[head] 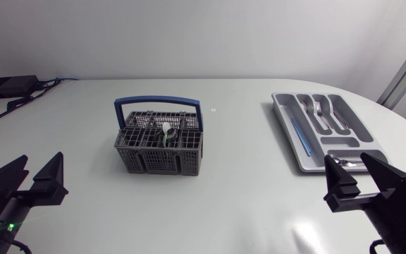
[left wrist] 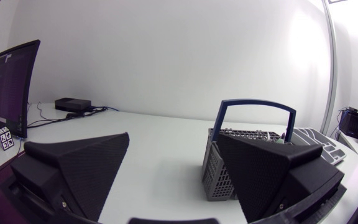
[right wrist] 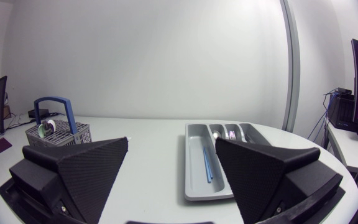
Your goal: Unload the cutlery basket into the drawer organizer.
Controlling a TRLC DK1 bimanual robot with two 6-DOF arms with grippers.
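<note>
The cutlery basket [head: 159, 144] is sitting on the bench [head: 245, 204], the drawer organizer [head: 328, 130] well to its right. Left pincer [head: 37, 182] and right pincer [head: 354, 176] are hovering short of the basket, fingers apart, empty. Snagging the basket's handle [head: 159, 103] risks tipping it.

Left pincer [head: 39, 169] sits low at the tabletop's [head: 245, 204] near left corner, fingers spread wide, nothing between them. Right pincer [head: 346, 169] mirrors it at the near right corner, equally splayed and empty.
</note>
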